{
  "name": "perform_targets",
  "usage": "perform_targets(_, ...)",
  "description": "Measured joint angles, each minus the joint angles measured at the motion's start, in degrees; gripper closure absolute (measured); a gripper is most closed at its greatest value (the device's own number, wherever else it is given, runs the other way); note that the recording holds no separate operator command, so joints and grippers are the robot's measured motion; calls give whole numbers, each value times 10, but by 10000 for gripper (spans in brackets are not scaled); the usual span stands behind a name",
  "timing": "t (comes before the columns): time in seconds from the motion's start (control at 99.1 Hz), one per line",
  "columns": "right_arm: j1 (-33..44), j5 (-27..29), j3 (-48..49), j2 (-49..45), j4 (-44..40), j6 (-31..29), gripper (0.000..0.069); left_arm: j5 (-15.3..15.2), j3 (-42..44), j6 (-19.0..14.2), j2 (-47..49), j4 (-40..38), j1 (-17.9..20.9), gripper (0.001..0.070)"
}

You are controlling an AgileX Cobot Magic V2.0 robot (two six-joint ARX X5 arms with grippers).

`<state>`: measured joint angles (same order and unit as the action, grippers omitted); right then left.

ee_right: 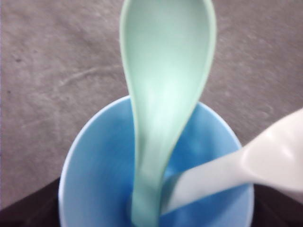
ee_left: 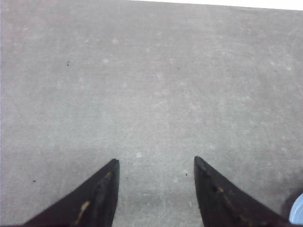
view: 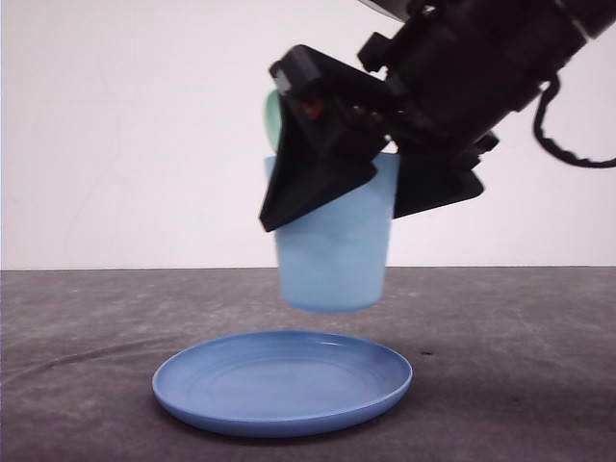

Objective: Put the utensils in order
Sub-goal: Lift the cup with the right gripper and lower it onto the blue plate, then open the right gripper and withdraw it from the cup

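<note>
My right gripper (view: 351, 207) is shut on the sides of a light blue cup (view: 335, 260) and holds it in the air above the round blue plate (view: 282, 380). Both utensils stand inside the cup. The mint-green spoon (ee_right: 163, 94) leans handle-down with its oval bowl sticking out over the rim, and that bowl also peeks out behind the gripper (view: 272, 120). The white fork (ee_right: 227, 170) leans against the cup's other side, its head blurred at the frame edge. My left gripper (ee_left: 156, 163) is open over bare table, nothing between its fingers.
The grey table (view: 520, 366) stretches around the plate on both sides. A pale wall (view: 125, 135) rises behind the table's far edge. A bit of the blue plate's rim (ee_left: 297, 212) shows beside my left gripper.
</note>
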<state>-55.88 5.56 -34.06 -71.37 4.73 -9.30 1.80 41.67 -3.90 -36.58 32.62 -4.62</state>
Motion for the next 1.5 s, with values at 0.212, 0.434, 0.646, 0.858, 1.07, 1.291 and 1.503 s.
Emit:
perform_targets(0.212, 0, 0, 0, -44, 51, 0, 209, 0, 0, 0, 0, 0, 0, 412)
perform_targets(0.434, 0, -11, 0, -83, 89, 0, 209, 0, 0, 0, 0, 0, 0, 412)
perform_targets(0.646, 0, -11, 0, -118, 100, 0, 209, 0, 0, 0, 0, 0, 0, 412)
perform_targets(0.858, 0, -11, 0, -142, 123, 0, 209, 0, 0, 0, 0, 0, 0, 412)
perform_targets(1.07, 0, -26, 0, -143, 125, 0, 186, 0, 0, 0, 0, 0, 0, 412)
perform_targets(1.291, 0, -41, 0, -142, 120, 0, 69, 0, 0, 0, 0, 0, 0, 412)
perform_targets(1.503, 16, -41, -2, -85, 12, -6, 62, 0, 0, 0, 0, 0, 0, 412)
